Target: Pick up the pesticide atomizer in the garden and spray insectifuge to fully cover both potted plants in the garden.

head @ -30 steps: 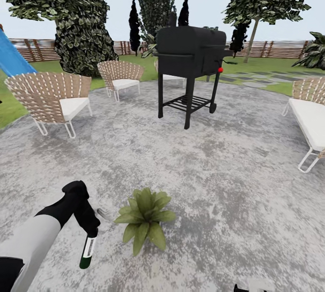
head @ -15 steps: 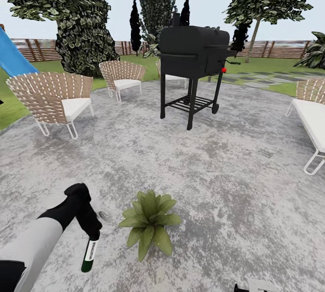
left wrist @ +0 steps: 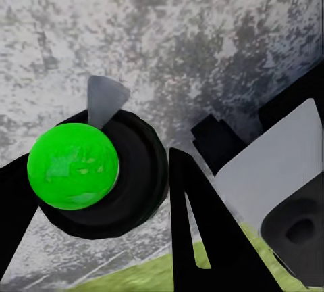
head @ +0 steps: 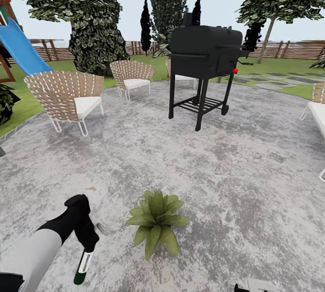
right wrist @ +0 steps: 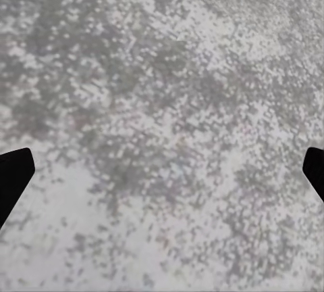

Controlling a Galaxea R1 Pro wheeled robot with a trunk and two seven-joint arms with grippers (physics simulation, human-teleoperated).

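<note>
My left gripper is clamped on the pesticide atomizer, which hangs bottom-down from it over the grey patio. One potted plant sits near, just right of that gripper. My right gripper is spread wide above bare patio.

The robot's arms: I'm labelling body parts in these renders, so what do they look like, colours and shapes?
In the head view, the left arm has a smooth light-grey cylindrical forearm that ends in a matte black wrist and a black tool. No cables or markings show on it. In the right wrist view, the right tool shows as two plain black fingertips at the picture's opposite edges.
</note>
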